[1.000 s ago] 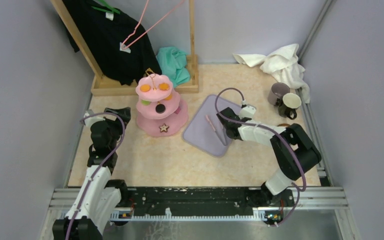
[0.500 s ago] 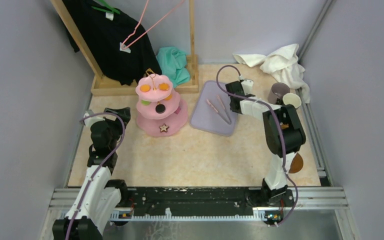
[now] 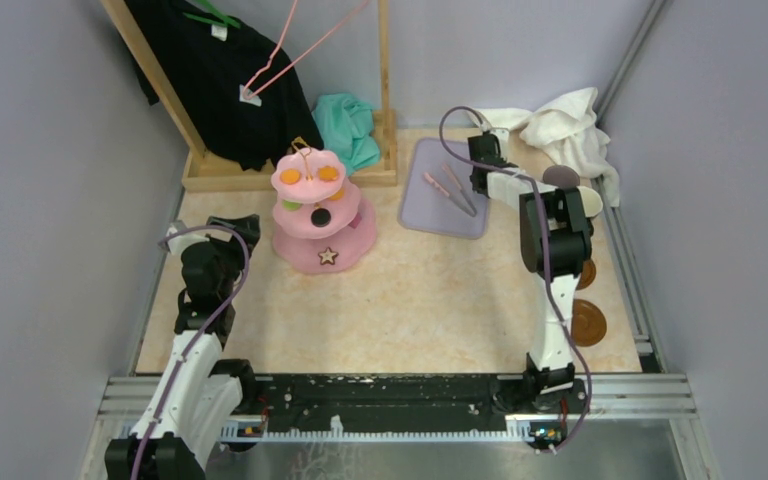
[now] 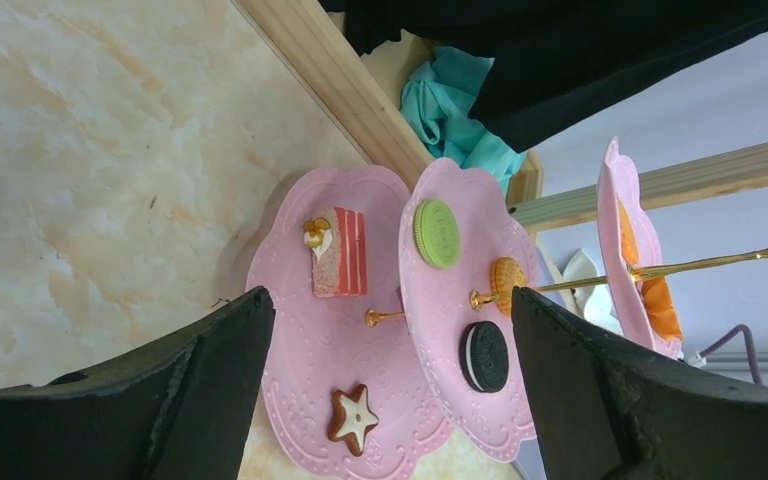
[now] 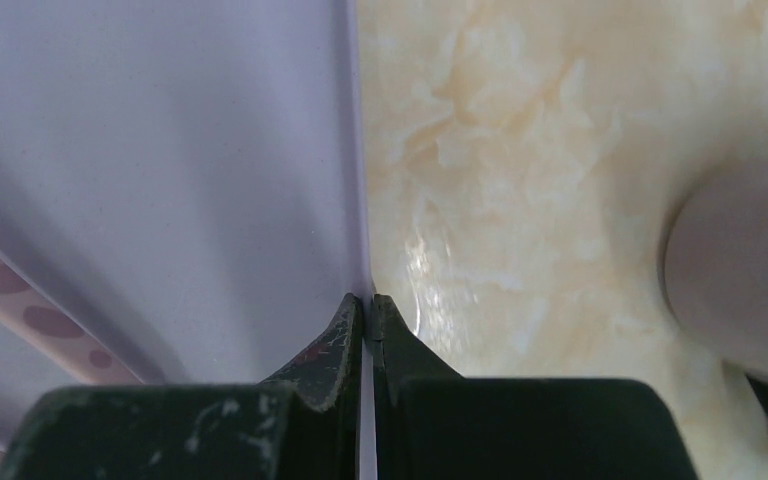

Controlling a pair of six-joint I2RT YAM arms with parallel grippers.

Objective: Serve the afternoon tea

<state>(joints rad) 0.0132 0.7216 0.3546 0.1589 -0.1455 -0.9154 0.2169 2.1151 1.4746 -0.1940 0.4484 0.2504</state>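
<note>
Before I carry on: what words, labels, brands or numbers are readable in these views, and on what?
No text is readable anywhere.
The white tag on the black garment: too small to read.
The black cookie on the pink stand: embossed pattern, no letters legible.
The lilac tray: blank.

Right hand point(image 3: 481, 170) dragged the lilac tray point(image 3: 435, 210) with the tongs point(image 3: 457, 190) on it, from mid desk point(image 3: 410, 310) to the back, beside the mugs point(image 3: 563, 177) — brown saucers point(image 3: 588, 322) now uncovered.
</note>
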